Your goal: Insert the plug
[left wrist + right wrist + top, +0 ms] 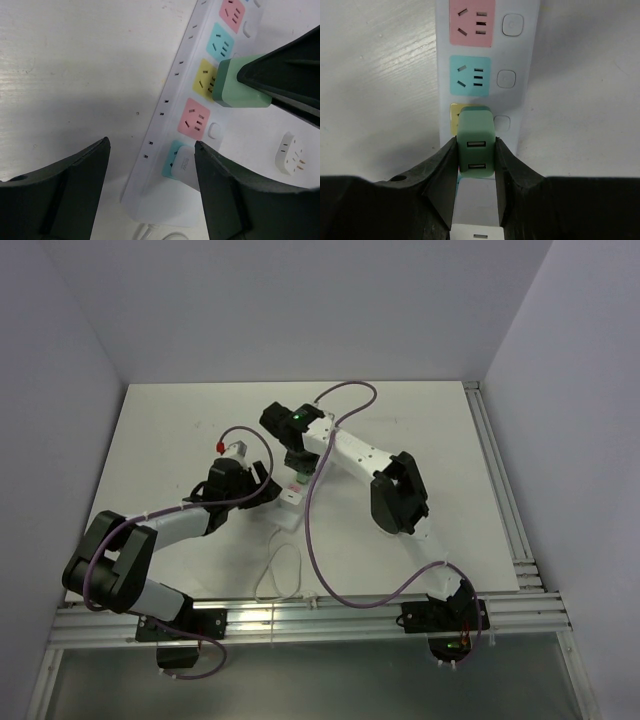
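A white power strip (520, 55) with pink, teal and yellow sockets lies on the table; it also shows in the top view (290, 504). My right gripper (476, 150) is shut on a green USB charger plug (476, 140). It holds the plug right over the yellow socket (453, 113), and the prongs are hidden. In the left wrist view the green plug (240, 86) meets the yellow socket (202, 80). My left gripper (151, 146) is open and empty, straddling the strip's cable end. A white plug (182, 162) sits there in a teal socket.
A loose white adapter (292, 152) lies on the table beside the strip. The strip's white cord (280, 575) loops toward the near edge. A purple cable (310, 530) hangs from the right arm across the strip. Metal rails (500, 490) run along the right side.
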Robot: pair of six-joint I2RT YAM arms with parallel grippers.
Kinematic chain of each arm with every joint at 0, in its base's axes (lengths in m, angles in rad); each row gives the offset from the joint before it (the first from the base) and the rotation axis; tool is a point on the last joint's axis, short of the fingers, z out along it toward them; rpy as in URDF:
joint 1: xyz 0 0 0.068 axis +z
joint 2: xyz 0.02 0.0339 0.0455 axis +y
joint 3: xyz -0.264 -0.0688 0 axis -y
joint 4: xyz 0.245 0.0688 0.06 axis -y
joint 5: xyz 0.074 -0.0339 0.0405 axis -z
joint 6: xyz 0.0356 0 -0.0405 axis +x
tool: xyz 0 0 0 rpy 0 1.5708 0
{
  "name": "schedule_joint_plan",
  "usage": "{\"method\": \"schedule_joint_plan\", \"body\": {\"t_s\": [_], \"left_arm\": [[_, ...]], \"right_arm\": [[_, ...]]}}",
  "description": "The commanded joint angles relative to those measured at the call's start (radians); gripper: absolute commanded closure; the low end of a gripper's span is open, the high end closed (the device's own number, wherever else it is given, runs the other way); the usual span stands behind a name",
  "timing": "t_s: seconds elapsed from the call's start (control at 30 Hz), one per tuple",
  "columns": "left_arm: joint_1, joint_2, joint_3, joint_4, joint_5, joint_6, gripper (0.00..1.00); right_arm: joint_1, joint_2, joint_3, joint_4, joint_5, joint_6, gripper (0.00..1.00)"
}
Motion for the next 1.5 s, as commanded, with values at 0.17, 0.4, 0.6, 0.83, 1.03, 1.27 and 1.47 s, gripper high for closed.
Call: {"method": "schedule_joint_plan", "body": {"t_s": [0.17, 0.4, 0.6, 0.83, 1.03, 1.27, 1.47], "left_arm": [[-0.009, -0.015, 0.050, -0.037, 0.009, 0.052, 0.25], [-0.009, -0.003, 0.054, -0.025, 0.024, 0.047, 0.25], [-0.009, 0.026, 0.071, -0.031, 0.023, 0.062, 0.25], [-0.009, 0.026, 0.057, -0.019, 0.021, 0.061, 0.25], [-0.009, 0.026, 0.048, -0.011, 0.026, 0.066, 0.25], [-0.009, 0.021, 0.040, -0.014, 0.024, 0.073, 0.25], [-0.009, 0.015, 0.040, -0.019, 0.023, 0.081, 0.24]], "right_arm": [[0.009, 0.099, 0.050, -0.023, 0.025, -0.084, 1.00], [0.011, 0.124, 0.061, -0.020, 0.016, -0.092, 1.00], [0.014, 0.145, 0.050, -0.029, 0.003, -0.084, 1.00], [0.031, 0.170, 0.022, -0.013, 0.003, -0.080, 1.00], [0.034, 0.193, 0.007, 0.003, -0.027, -0.069, 1.00], [0.035, 0.199, -0.034, 0.031, -0.052, -0.054, 1.00], [0.038, 0.190, -0.051, 0.026, -0.014, -0.034, 1.00]]}}
